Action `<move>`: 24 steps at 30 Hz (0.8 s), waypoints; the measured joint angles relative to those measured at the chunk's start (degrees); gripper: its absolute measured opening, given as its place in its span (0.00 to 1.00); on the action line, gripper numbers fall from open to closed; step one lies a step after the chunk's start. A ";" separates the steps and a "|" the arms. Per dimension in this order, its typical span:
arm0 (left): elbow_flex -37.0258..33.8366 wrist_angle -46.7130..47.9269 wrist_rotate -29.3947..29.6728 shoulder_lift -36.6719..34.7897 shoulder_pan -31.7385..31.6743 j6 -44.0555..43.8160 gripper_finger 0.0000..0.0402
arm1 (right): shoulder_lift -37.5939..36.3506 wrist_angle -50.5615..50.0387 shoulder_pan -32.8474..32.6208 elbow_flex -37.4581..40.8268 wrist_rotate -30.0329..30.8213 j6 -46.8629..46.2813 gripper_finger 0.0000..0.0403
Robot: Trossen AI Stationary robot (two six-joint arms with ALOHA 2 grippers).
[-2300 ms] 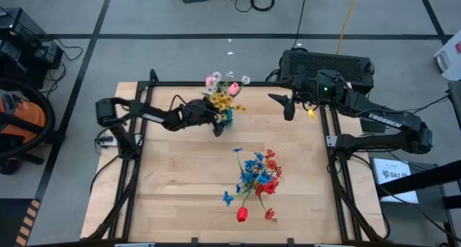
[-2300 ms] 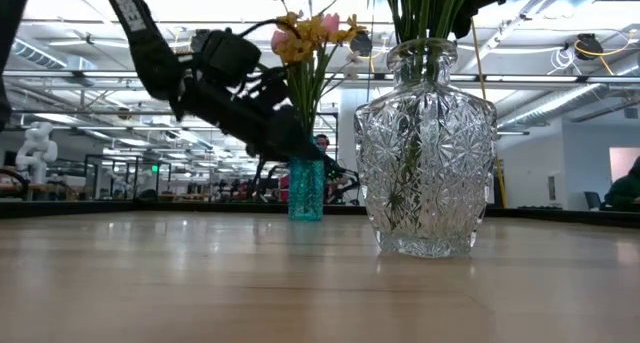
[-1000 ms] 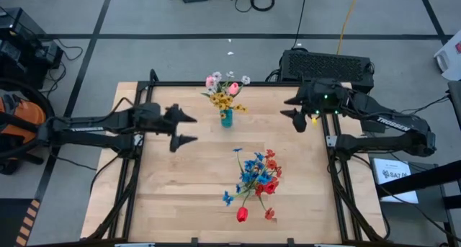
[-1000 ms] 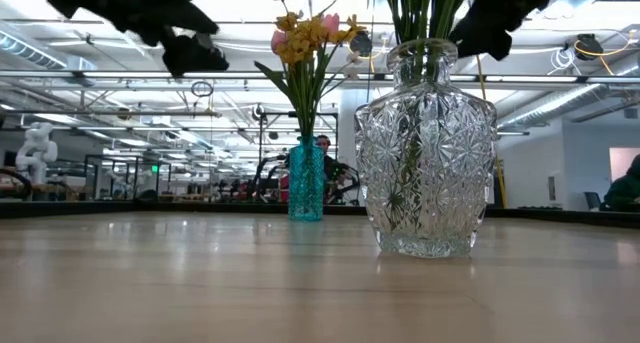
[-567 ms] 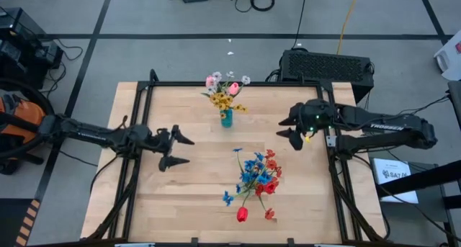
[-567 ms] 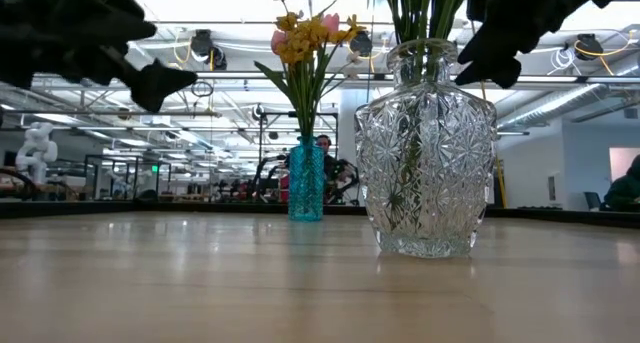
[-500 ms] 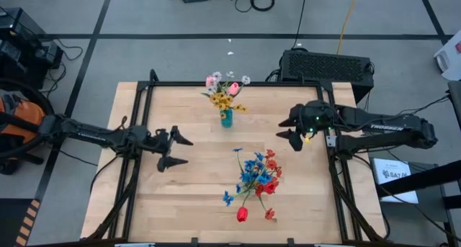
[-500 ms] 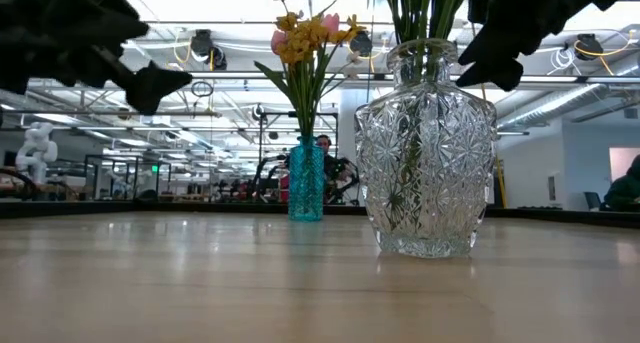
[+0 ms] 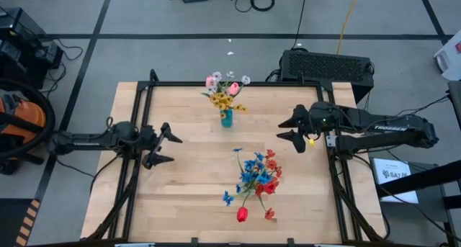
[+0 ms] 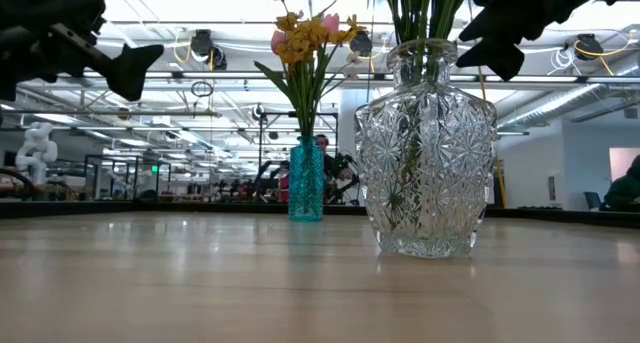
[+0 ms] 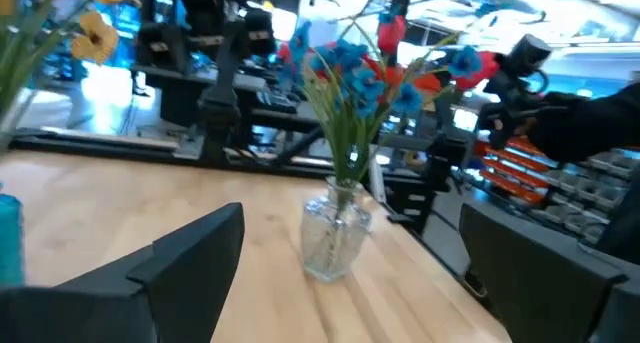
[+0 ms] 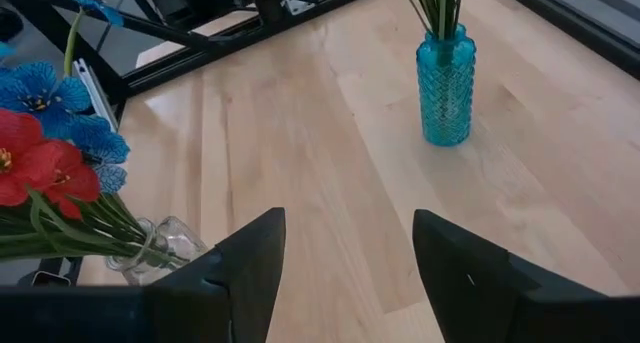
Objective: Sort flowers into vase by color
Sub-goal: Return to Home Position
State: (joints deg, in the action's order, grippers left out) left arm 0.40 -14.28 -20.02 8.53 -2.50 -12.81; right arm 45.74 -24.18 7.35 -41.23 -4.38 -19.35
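In the low view the clear cut-glass vase (image 10: pixel 427 148) shows only green stems (image 10: pixel 420 13), the blooms cropped. Overhead, red and blue blooms (image 9: pixel 257 176) hide it. The slim blue glass vase (image 12: pixel 445 83) loses its flowers at the right wrist view's edge.

The wooden tabletop (image 9: pixel 194 182) is lying inside a black frame (image 9: pixel 187 83). In the high view, a black perforated box (image 9: pixel 328 63) is sitting on the grey floor (image 9: pixel 144 16) just past the tabletop's upper right corner. An orange and black vacuum (image 9: pixel 11 106) is standing off the tabletop's left side, and a printed sheet (image 9: pixel 395 173) is lying off its right side. Farther beyond the tabletop, coiled cables (image 9: pixel 263 0) are resting and a yellow cord (image 9: pixel 349 16) is trailing.
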 joint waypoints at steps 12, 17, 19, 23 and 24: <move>-0.04 10.29 -5.41 -8.11 -2.01 -0.11 0.94 | 0.00 -0.78 -0.02 0.00 0.00 2.83 0.53; -0.04 10.33 -5.02 -8.10 -1.99 -0.29 0.94 | -0.60 0.30 -0.01 1.03 -0.07 6.88 0.53; -0.04 10.33 -4.99 -8.10 -1.99 -0.28 0.94 | -1.92 3.49 0.00 4.00 -0.13 7.68 0.53; -0.07 10.33 -4.95 -8.10 -1.99 -0.28 0.94 | -6.34 14.27 0.02 14.44 -0.13 6.55 0.53; -0.07 10.33 -4.95 -8.10 -1.99 -0.30 0.94 | -7.67 17.34 0.02 17.50 -0.13 5.90 0.53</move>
State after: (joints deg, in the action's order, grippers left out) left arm 0.34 -3.95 -24.97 0.43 -4.49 -13.10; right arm 38.07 -6.85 7.38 -23.73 -4.51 -13.45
